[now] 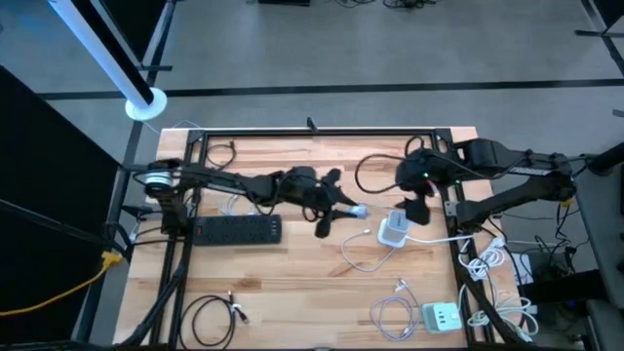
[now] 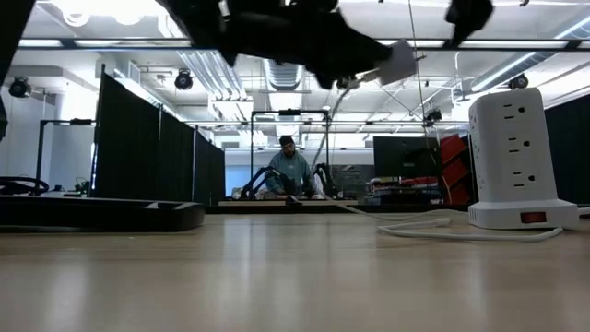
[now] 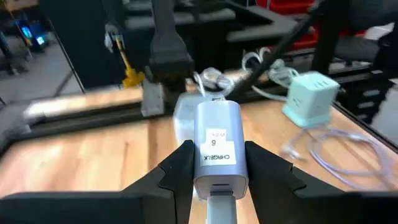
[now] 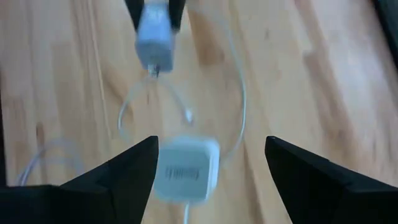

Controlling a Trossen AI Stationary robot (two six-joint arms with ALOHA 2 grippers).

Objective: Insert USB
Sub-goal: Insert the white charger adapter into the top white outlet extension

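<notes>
Left tool (image 3: 214, 180) clamped on charger (image 3: 215, 144), held above the wooden bench (image 1: 292, 273). Right tool (image 4: 208, 165) spread apart over white charger (image 1: 394, 230). Person (image 2: 290, 171) seated in room behind.

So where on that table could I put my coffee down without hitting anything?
The bare wood between the black power strip and the white charger cube looks free, toward the near edge. The right side is crowded: white cables, a green cube, both grippers mid-table.
</notes>
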